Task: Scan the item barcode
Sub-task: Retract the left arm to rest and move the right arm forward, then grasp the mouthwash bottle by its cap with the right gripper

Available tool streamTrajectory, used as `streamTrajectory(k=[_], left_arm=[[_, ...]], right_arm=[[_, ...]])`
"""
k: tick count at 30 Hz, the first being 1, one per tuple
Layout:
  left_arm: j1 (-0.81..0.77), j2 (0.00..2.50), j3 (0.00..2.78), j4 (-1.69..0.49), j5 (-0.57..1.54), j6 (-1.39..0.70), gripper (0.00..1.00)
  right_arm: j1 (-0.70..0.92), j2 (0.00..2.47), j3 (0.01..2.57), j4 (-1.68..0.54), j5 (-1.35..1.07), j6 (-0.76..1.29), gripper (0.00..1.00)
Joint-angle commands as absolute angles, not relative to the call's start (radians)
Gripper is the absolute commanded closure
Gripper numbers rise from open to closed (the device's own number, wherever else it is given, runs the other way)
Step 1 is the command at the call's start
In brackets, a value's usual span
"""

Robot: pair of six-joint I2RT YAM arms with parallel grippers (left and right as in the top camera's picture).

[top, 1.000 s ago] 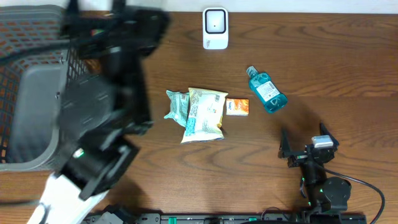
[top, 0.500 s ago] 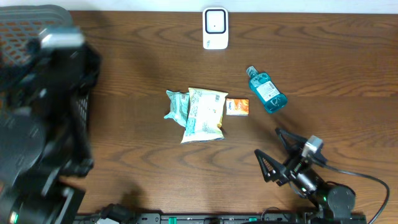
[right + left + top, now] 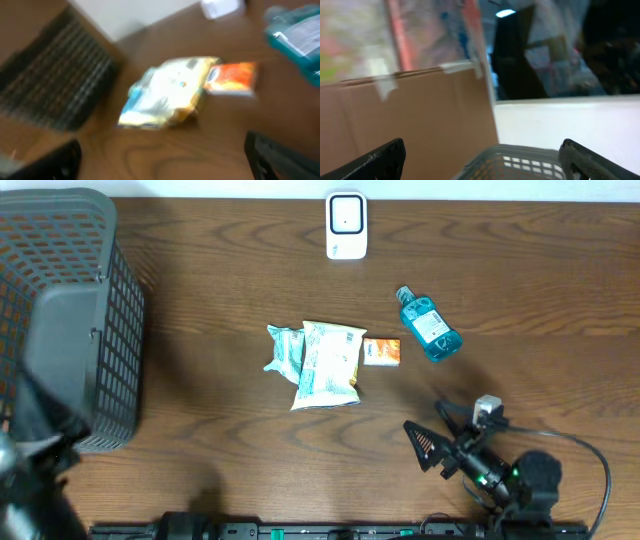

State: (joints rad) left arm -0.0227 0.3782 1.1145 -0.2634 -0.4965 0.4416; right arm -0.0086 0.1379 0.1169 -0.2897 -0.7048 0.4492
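Dark brown wood surface (image 3: pixel 540 270) is carrying four candidate items in a loose row at its middle: a green packet (image 3: pixel 284 348), a snack bag (image 3: pixel 328 361), an orange box (image 3: pixel 381 351) and a blue bottle (image 3: pixel 429 326). The task sentence is not saying which one is meant. The white scanner (image 3: pixel 346 225) is standing at the far edge, beyond the row.

The right hand (image 3: pixel 425 420) is hovering near the robot's edge with its jaws spread fully and nothing between them. Every item is lying ahead of it. The bottle is almost straight ahead, and the box, bag and packet are sitting progressively further to its left. Its wrist view is aiming at the bag and box, with the bottle at the upper right.

Long axes: the bag is running near-to-far with a slight tilt. The box is lying across, left to right. The bottle is lying diagonally, cap pointing far-left.

The left hand (image 3: pixel 480 145) is likewise gaping wide and gripping nothing. It is looking over the rim of the basket (image 3: pixel 70 310), well apart from the row.

Judgement: the right hand is the nearer one, and the box and bottle are looking like the shortest reaches.
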Motion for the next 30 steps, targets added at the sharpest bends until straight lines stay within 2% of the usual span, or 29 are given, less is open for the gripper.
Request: streamTrajectory(k=[1, 4, 7, 10, 13, 17, 22, 30], left_arm=[[0.043, 0.322, 1.096, -0.262, -0.469, 0.335, 0.02], [0.089, 0.290, 1.095, -0.288, -0.422, 0.291, 0.02], [0.097, 0.268, 1.094, -0.299, -0.390, 0.282, 0.02], [0.097, 0.240, 1.094, -0.302, -0.389, 0.282, 0.02], [0.093, 0.202, 1.094, -0.303, -0.388, 0.282, 0.02], [0.074, 0.144, 1.094, -0.315, -0.389, 0.282, 0.02], [0.049, 0.097, 1.094, -0.350, -0.389, 0.282, 0.02], [0.093, 0.061, 1.070, -0.358, -0.389, 0.282, 0.02]], right_arm=[[0.002, 0.246, 0.324, -0.395, -0.449, 0.279, 0.01], [0.002, 0.443, 0.542, -0.565, -0.305, 0.195, 0.01], [0.002, 0.670, 0.767, -0.719, -0.289, 0.095, 0.01], [0.002, 0.891, 0.976, -0.857, -0.390, -0.068, 0.01], [0.002, 1.047, 1.101, -0.945, -0.486, -0.132, 0.01], [0.002, 1.193, 1.134, -0.950, -0.521, -0.124, 0.01], [0.014, 1.347, 1.126, -0.849, -0.531, -0.101, 0.01], [0.236, 1.554, 1.278, -0.846, 0.142, -0.032, 0.01]])
